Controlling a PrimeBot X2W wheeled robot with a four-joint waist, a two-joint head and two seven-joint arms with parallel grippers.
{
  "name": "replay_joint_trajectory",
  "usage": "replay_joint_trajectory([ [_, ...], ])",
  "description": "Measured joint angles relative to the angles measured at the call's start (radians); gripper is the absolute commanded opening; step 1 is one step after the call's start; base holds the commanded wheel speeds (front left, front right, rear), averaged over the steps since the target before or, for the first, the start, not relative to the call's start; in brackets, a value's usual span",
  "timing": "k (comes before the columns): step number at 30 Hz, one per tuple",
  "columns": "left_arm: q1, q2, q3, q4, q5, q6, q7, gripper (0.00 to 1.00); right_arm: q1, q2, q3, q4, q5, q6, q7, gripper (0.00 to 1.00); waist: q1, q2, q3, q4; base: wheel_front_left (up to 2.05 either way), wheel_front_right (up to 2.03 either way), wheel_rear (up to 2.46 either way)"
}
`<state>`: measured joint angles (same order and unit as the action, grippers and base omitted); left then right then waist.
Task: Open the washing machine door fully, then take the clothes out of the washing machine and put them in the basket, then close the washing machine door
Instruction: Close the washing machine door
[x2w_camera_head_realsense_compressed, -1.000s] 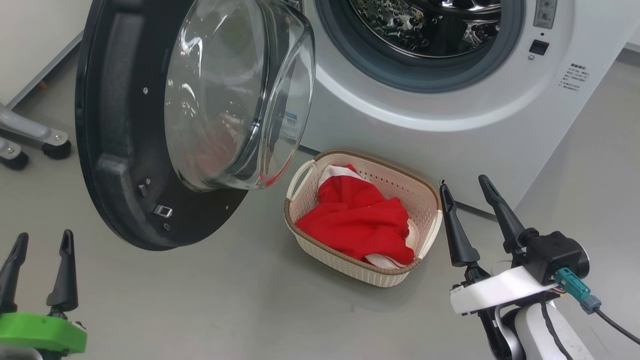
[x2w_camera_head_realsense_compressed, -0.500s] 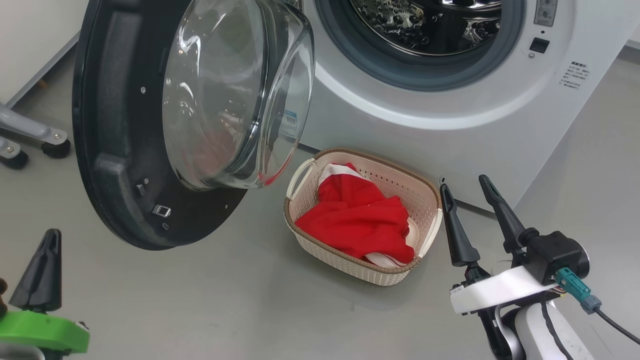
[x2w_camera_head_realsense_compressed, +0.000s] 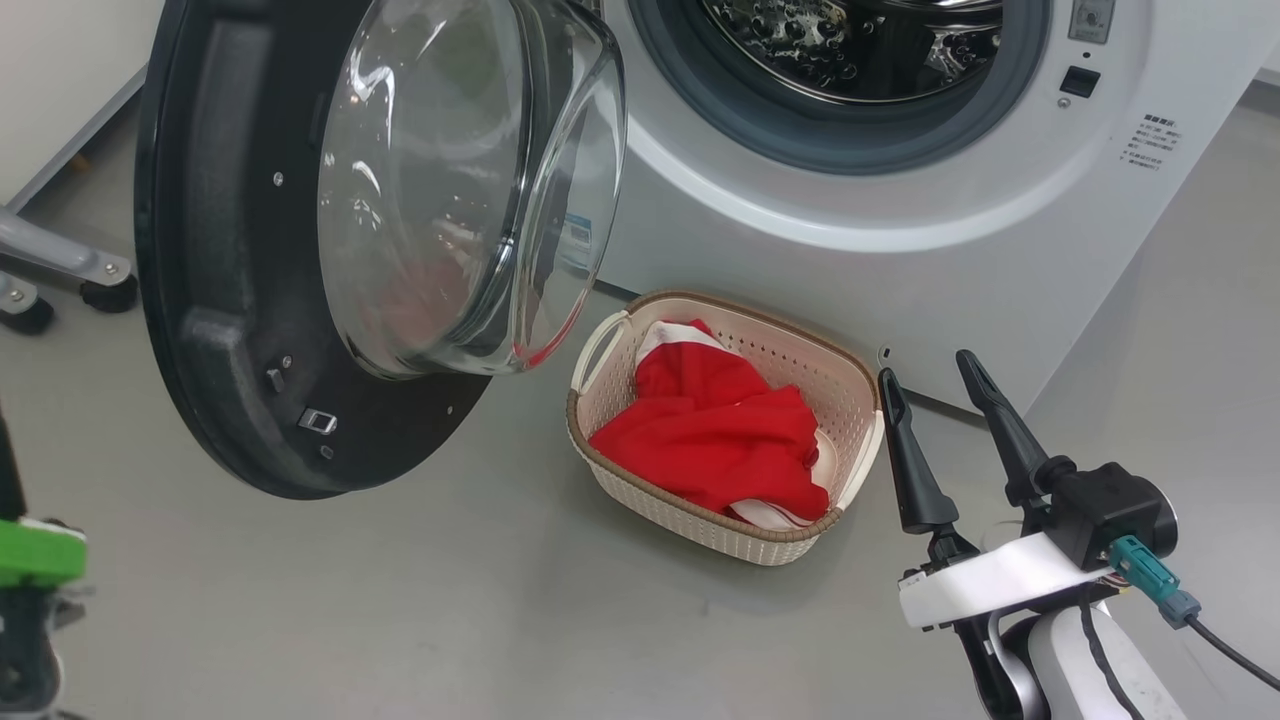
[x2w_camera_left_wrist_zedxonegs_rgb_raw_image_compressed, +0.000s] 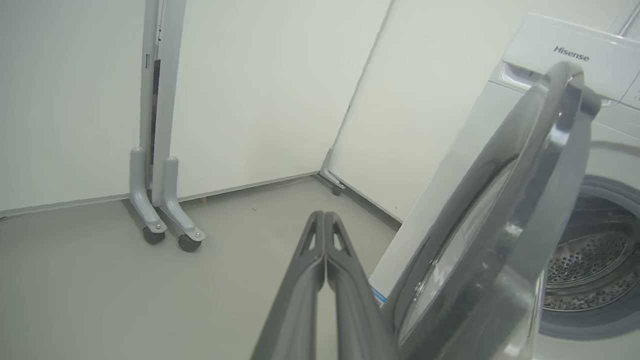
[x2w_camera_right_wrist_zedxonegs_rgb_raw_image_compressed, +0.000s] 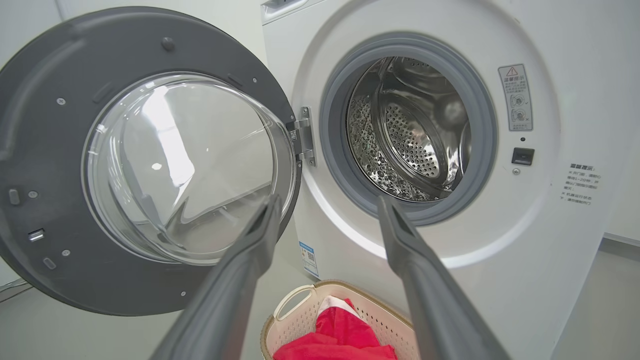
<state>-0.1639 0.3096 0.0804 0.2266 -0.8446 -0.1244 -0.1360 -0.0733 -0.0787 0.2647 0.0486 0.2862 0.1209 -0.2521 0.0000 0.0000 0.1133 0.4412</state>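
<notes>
While the door (x2w_camera_head_realsense_compressed: 225, 300) stood swung wide on its metal hinge (x2w_camera_right_wrist_zedxonegs_rgb_raw_image_compressed: 304, 135), its black inner face and bulging glass bowl (x2w_camera_head_realsense_compressed: 450, 190) were turned out towards the room. Behind it the white washing machine (x2w_camera_head_realsense_compressed: 1000, 260) showed its grey rubber ring and the shiny, perforated drum (x2w_camera_right_wrist_zedxonegs_rgb_raw_image_compressed: 410, 140) through the round mouth. On the grey floor (x2w_camera_head_realsense_compressed: 450, 600), just in front of the machine and below the door's lower right edge, sat the cream basket (x2w_camera_head_realsense_compressed: 690, 525) with its brown rim. The red clothes (x2w_camera_head_realsense_compressed: 710, 430) lay heaped inside it, a strip of white trim peeking out at the back and another at the front right corner.

The right tool (x2w_camera_head_realsense_compressed: 925, 365) hung just to the right of the basket, apart from it, its two dark fingers spread wide with nothing between them and pointing towards the machine's front panel. From its wrist view, those fingers framed the lower part of the mouth and the basket below.

The left tool (x2w_camera_left_wrist_zedxonegs_rgb_raw_image_compressed: 325, 215) was off to the left of the door, close beside the door's outer rim but not touching it. Its fingers were pressed flat together along their length, gripping nothing. They pointed towards the corner of the room, where pale walls (x2w_camera_left_wrist_zedxonegs_rgb_raw_image_compressed: 250, 100) met and a grey wheeled stand (x2w_camera_left_wrist_zedxonegs_rgb_raw_image_compressed: 165, 210) rested on the floor.
</notes>
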Motion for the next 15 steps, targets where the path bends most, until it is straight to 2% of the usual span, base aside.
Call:
replay_joint_trajectory([
  [3, -0.047, -0.019, 0.05, 0.02, -0.118, 0.0, 0.062, 0.0, 0.0, 0.0, 0.001, 0.0, -0.005, 0.0, 0.0, 1.0, 0.0, 0.0001, 0.003, -0.002, 0.0, 0.0, 0.0],
  [7, -0.082, -0.082, 0.113, 0.072, -0.324, 0.004, 0.191, 0.0, 0.0, 0.0, 0.003, 0.0, -0.006, 0.0, 0.0, 1.0, 0.0, 0.0, 0.007, -0.006, 0.0, 0.0, 0.0],
  [9, -0.094, -0.099, 0.14, 0.09, -0.391, 0.026, 0.237, 0.0, 0.0, 0.0, 0.012, 0.002, -0.007, 0.0, 0.0, 1.0, 0.0, 0.0, 0.008, -0.01, 0.0, 0.0, 0.0],
  [15, -0.172, -0.104, 0.219, 0.118, -0.561, 0.098, 0.36, 0.0, -0.001, 0.0, 0.021, 0.005, -0.008, 0.0, 0.0, 1.0, 0.0, 0.0, 0.014, -0.031, 0.0, 0.0, 0.0],
])
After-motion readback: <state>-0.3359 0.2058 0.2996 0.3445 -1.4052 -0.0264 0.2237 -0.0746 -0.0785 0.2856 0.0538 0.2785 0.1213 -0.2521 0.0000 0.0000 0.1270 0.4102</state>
